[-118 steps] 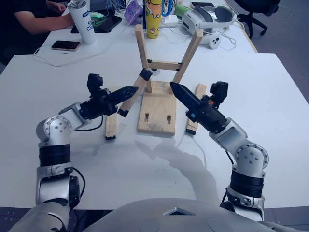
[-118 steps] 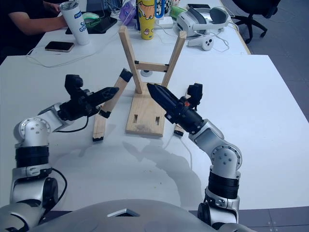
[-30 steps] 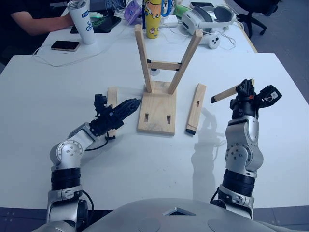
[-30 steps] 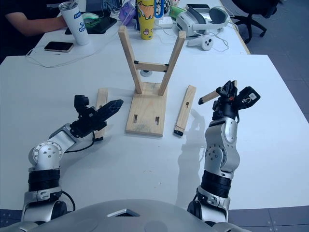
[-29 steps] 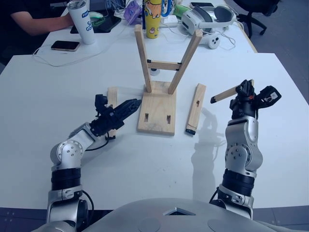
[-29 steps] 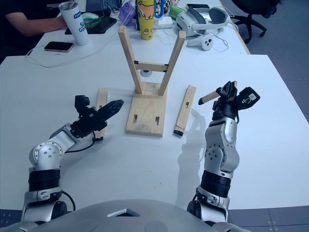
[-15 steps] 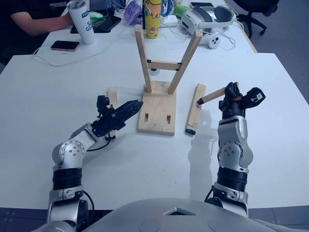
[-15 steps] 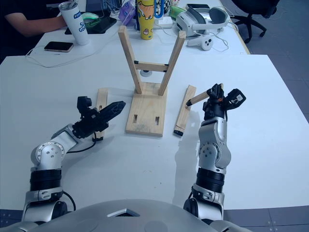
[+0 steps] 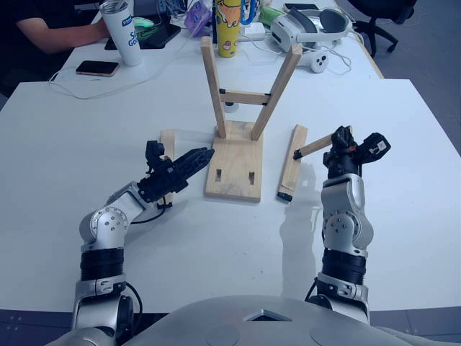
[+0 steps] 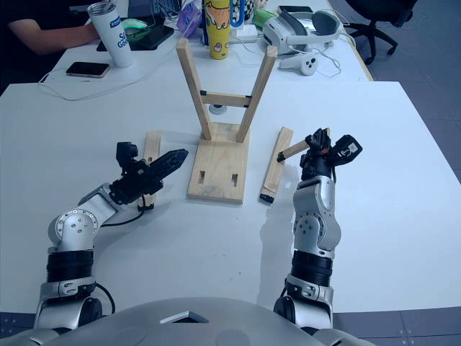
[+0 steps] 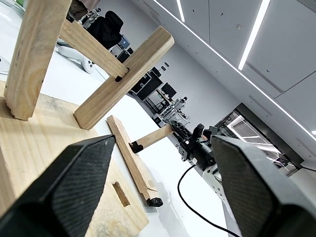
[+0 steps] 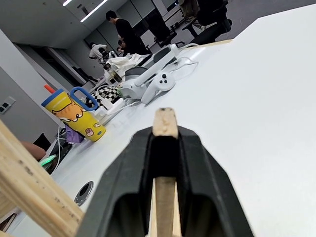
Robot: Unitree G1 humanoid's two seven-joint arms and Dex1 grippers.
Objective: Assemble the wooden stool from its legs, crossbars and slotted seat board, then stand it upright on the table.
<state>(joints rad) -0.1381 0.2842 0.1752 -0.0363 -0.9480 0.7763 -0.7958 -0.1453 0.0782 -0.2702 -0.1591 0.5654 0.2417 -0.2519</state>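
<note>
The slotted seat board lies flat mid-table, with two legs standing in its far slots and a crossbar joining them. One loose leg lies left of the board, another lies right of it. My left gripper hovers open above the left loose leg, pointing at the board's left edge; its fingers stand wide apart. My right gripper is shut on a loose crossbar, raised off the table, whose free end is at the right loose leg. That crossbar sits clamped between the fingers.
At the table's far edge stand a tumbler, a yellow cup, a phone, a headset and a controller. A cable trails onto the back left. Bare white tabletop lies in front of the board.
My right arm has swung the held crossbar left and lower, so its free end now reaches the right loose leg. My left gripper edged slightly toward the seat board.
</note>
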